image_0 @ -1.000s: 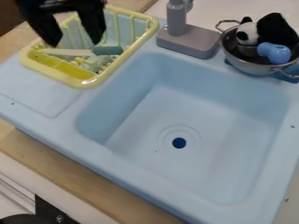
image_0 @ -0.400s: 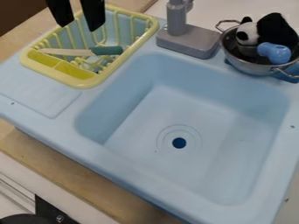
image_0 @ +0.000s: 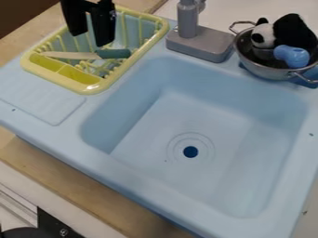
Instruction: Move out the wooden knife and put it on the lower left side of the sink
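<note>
Black gripper (image_0: 90,38) spread apart, up over the yellow rack (image_0: 93,88). In the rack, a knife (image_0: 74,55) with a green handle. Next to that, a big blue sink (image_0: 202,121). Behind, a gray tap (image_0: 197,44) and a pot (image_0: 267,71) with a toy panda (image_0: 262,36).

No label, number or sign can be read on anything here.

**Blue sink unit (image_0: 133,179) on a wooden counter (image_0: 68,181)**

You've got the counter running along the unit's lower-left edge. On the unit's top, upper left, your yellow dish rack (image_0: 93,88) sits beside the basin. Grey faucet base (image_0: 202,45) stands behind the basin. Metal pot (image_0: 267,70) is at your upper right corner, near the faucet base.
</note>
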